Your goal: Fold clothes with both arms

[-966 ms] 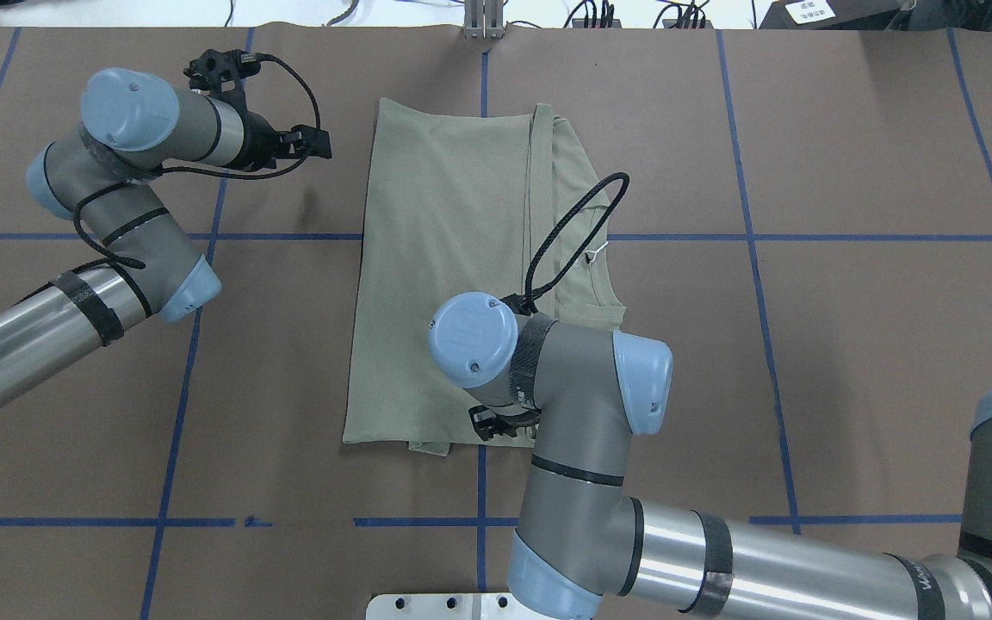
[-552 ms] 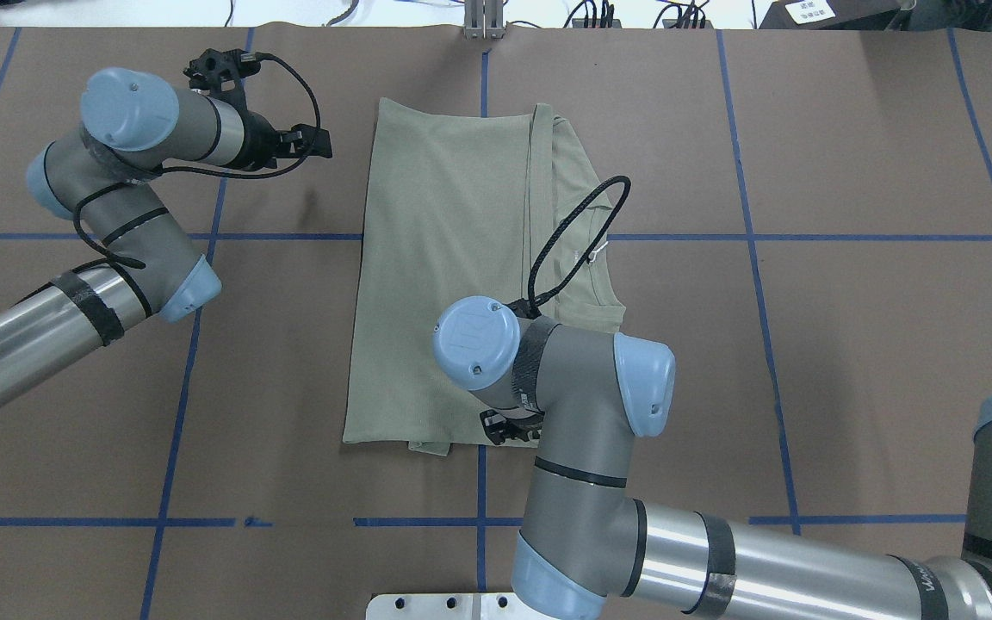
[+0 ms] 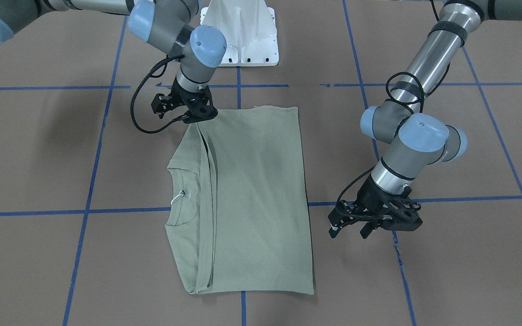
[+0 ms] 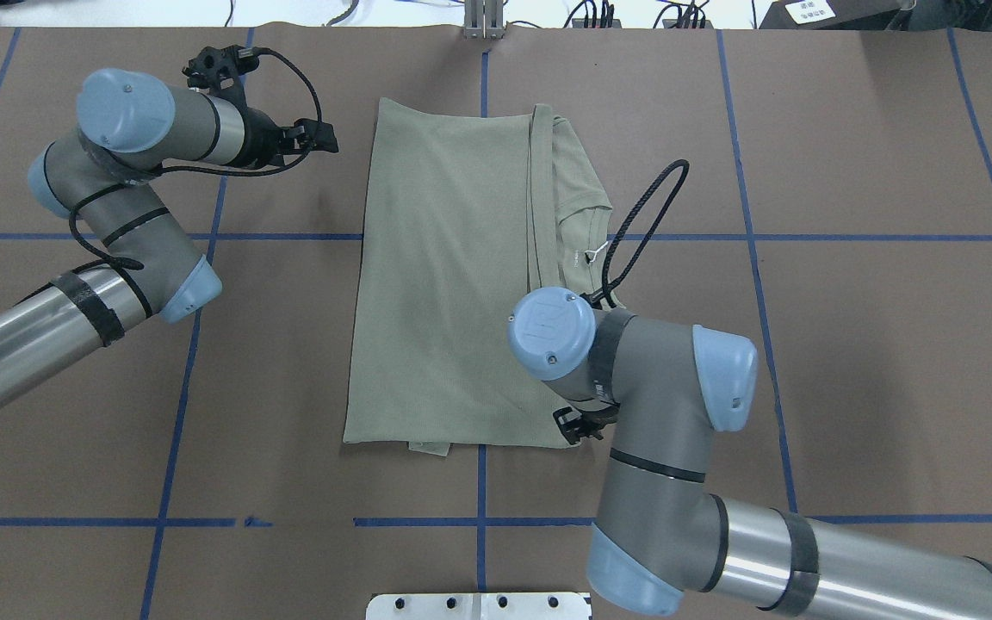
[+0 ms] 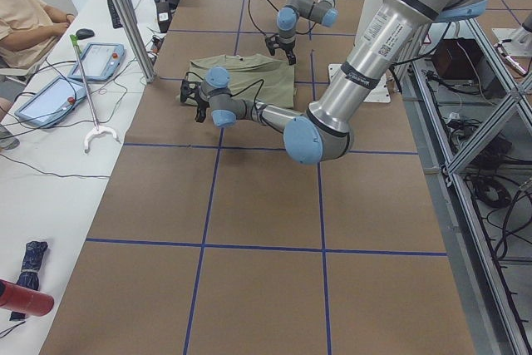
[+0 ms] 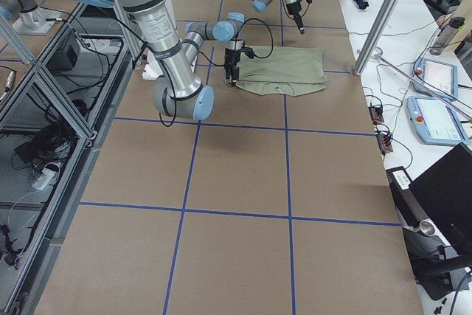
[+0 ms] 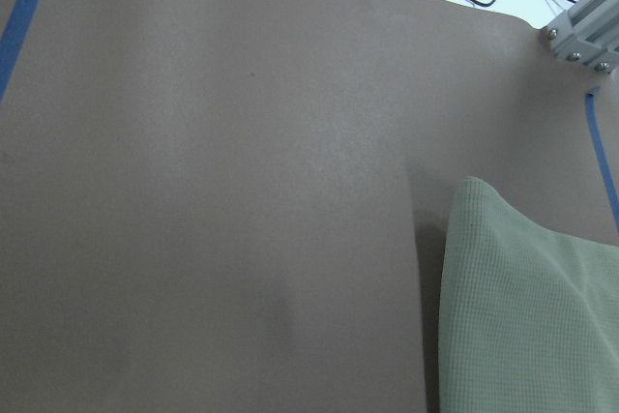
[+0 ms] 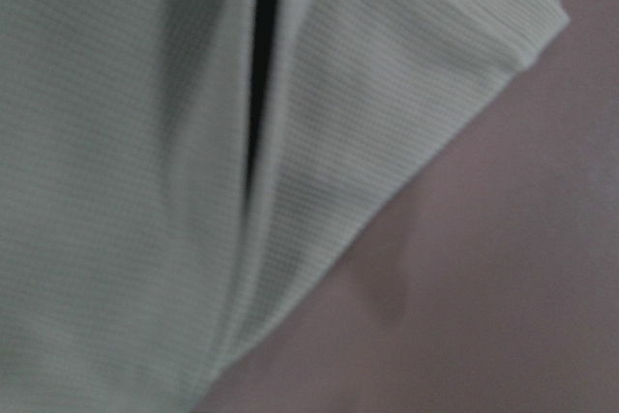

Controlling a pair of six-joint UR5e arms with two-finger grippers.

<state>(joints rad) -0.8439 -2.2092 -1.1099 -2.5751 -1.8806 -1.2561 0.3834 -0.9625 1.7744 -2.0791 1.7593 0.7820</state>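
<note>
Since no sleeves stick out anywhere, I'd call this fold job more than halfway done. The shirt (image 4: 444, 284) lies flat in the middle of the table (image 4: 849, 344) as 1 tidy rectangle. A big smooth layer covers most of it, and only a strip with the collar (image 3: 173, 194) and the white tag string (image 3: 177, 196) peeks out on the robot's right side.

The right gripper (image 3: 196, 110) is down at the shirt's corner nearest the robot base, on that collar side. The wrist blocks it from overhead and its own camera shows just blurry cloth, but the fingers are open, not pinching fabric. The left gripper (image 3: 348, 232) hangs over bare table just off the opposite side of the shirt, not touching it, fingers spread with nothing between them.

My guess at what's left: at least 1 more fold to bring it down to a compact packet, which needs both arms on the cloth. Right now only 1 of them is even at it.
</note>
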